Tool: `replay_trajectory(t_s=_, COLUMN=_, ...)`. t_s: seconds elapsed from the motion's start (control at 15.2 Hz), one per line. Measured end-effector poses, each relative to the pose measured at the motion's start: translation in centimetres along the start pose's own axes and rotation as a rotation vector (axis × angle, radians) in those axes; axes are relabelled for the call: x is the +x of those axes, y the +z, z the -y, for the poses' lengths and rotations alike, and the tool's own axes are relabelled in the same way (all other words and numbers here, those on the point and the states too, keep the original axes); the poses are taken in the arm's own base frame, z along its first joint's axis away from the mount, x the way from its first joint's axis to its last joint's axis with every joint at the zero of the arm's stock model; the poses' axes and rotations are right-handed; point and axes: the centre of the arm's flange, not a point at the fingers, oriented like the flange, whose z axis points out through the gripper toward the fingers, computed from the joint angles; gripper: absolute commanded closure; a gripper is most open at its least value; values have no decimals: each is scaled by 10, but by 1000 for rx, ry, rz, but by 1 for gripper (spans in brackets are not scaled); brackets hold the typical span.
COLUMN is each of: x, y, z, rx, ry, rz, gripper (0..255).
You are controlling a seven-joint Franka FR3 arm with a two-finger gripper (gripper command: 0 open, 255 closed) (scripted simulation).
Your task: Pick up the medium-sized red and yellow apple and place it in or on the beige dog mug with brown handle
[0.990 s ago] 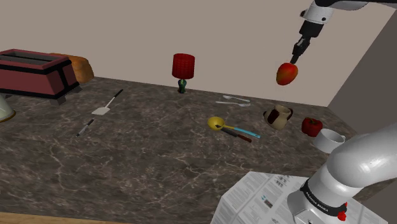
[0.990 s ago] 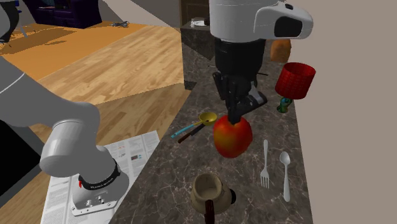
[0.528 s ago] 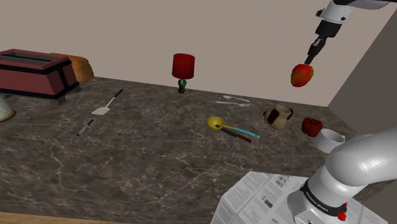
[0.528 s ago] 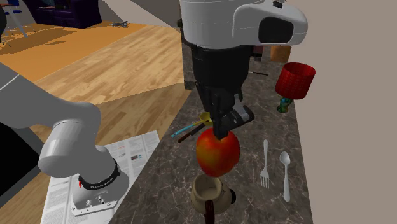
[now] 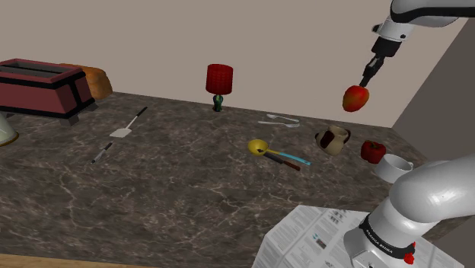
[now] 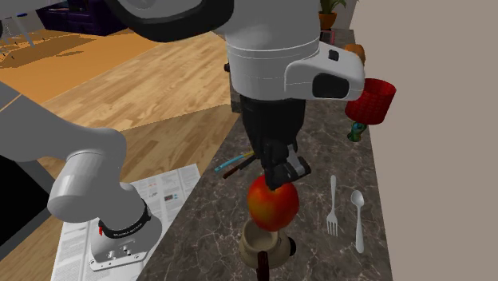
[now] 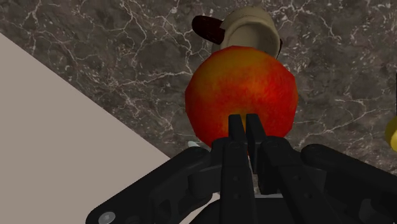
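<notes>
Well above the dark marbled worktop [image 5: 190,175] in the shoulder view, the end effector [image 5: 365,80] hangs with the apple [image 5: 355,98] pinched at its tip, clear of the surface. The apple looks slightly oblong here, its long axis slanted, red with a yellow-orange patch. The mug [image 5: 333,140] stands upright on the worktop below it and a little toward the shoulder view's left, dark handle on that side. The arm's upper links are cut off by the picture's edge.

In the second exterior view, the end effector [image 6: 279,177] points straight down with the apple [image 6: 273,203] beneath it. The apple overlaps the rim of the mug [image 6: 260,243], hiding part of the mouth; whether they touch cannot be told. A fork [image 6: 333,206] and spoon [image 6: 358,211] lie side by side near the mug.

From the wrist, the fingers [image 7: 236,127] stand almost together with a thin slit between them, clasping the apple [image 7: 242,95] at its near end. It reads nearly round, and neither stem nor base can be made out. Beyond it, the mug [image 7: 251,25] is partly covered, its brown handle [image 7: 208,27] sticking out sideways.
</notes>
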Motion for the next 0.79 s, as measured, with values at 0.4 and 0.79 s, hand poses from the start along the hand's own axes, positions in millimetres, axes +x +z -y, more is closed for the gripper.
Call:
replay_trajectory(t_s=0.4, x=-2, y=32, z=0, rx=0, ry=0, rz=0, gripper=255)
replay_trajectory(t_s=0.79, x=-5, y=64, z=2, rx=0, ry=0, rz=0, gripper=255)
